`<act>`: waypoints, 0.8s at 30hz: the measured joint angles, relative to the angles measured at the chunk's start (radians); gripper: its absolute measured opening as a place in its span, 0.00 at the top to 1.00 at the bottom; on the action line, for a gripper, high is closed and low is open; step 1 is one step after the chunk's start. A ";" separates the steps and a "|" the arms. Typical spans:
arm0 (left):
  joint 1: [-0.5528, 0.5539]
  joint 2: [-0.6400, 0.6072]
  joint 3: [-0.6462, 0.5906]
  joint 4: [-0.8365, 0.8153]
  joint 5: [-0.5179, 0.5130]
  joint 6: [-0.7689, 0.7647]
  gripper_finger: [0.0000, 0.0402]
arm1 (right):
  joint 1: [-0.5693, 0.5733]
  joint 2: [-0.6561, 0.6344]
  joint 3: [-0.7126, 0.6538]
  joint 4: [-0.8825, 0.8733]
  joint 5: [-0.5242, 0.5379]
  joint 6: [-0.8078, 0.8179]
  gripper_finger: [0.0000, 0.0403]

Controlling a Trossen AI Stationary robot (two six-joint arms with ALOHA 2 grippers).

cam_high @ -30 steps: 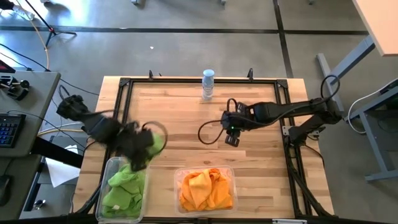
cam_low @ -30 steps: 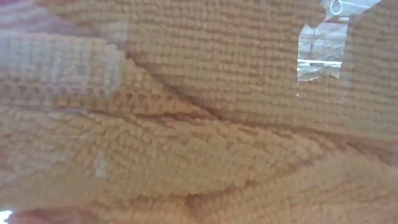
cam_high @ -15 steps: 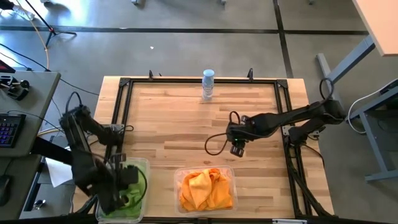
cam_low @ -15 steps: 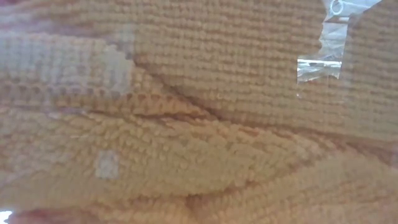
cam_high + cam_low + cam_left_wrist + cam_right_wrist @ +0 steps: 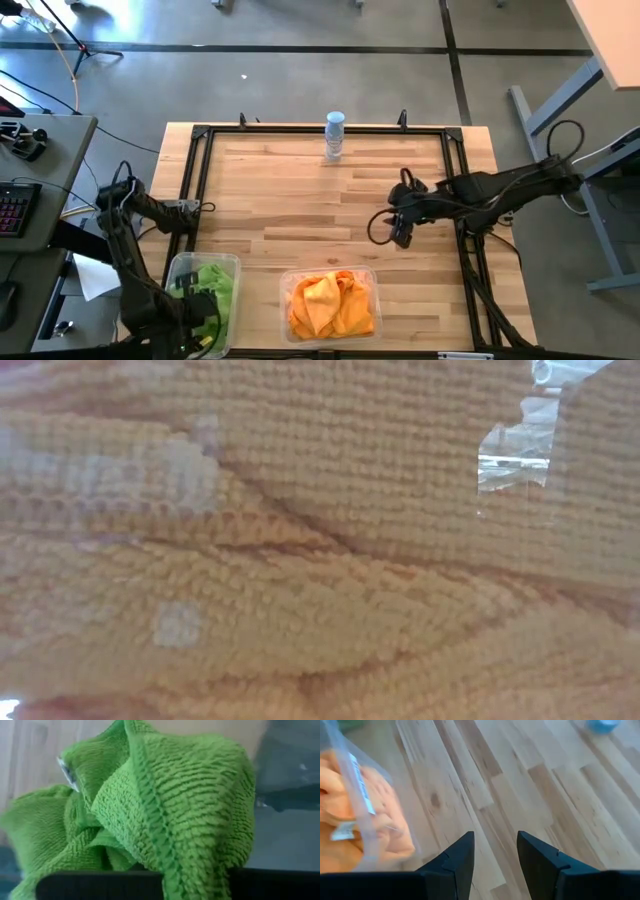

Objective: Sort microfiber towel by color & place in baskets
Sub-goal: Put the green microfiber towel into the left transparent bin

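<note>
Green microfiber towels (image 5: 212,283) fill the narrower clear basket (image 5: 238,262) at the table's near left. My left gripper (image 5: 200,318) is down at that basket's near end, shut on a green towel (image 5: 165,800) that fills its wrist view. Orange towels (image 5: 328,303) lie heaped in the wider basket (image 5: 285,275) near the middle of the near edge, and they fill the low view (image 5: 320,560). My right gripper (image 5: 402,232) hangs open over bare wood right of centre, holding nothing, with the orange basket (image 5: 357,785) off to its side. My left gripper has a bunched fold of the green towel (image 5: 192,870) between its fingers, coming from above and pointing down into the narrower basket. The cloth hides the fingertips. The towel's lower folds (image 5: 45,820) lie on the other green towels in the basket.
A small clear bottle with a blue cap (image 5: 334,135) stands near the table's far edge, at its middle. A black frame (image 5: 200,135) runs round the tabletop. Bare wood (image 5: 290,200) lies between the bottle and the baskets. A desk with a keyboard (image 5: 12,205) stands left of the table.
My left gripper has carried a green towel from the table's left side toward the near edge and come down with it at the narrower basket's near end. My right gripper has drawn back toward the table's right edge.
</note>
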 joint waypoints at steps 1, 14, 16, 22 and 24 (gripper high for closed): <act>-0.003 0.000 -0.036 0.028 -0.001 -0.013 0.97 | 0.000 -0.013 0.000 0.001 0.003 0.000 0.65; 0.034 -0.001 -0.184 0.176 0.039 -0.076 0.95 | 0.000 -0.062 0.000 -0.011 -0.023 0.011 0.65; 0.043 -0.001 -0.181 0.178 0.066 -0.050 0.95 | 0.000 -0.062 0.000 -0.020 -0.023 0.023 0.65; 0.061 -0.001 -0.181 0.176 0.104 0.020 0.94 | 0.000 -0.062 0.000 -0.026 -0.016 0.074 0.65; 0.065 -0.001 -0.181 0.172 0.092 0.063 0.94 | 0.000 -0.062 0.000 -0.026 -0.011 0.102 0.65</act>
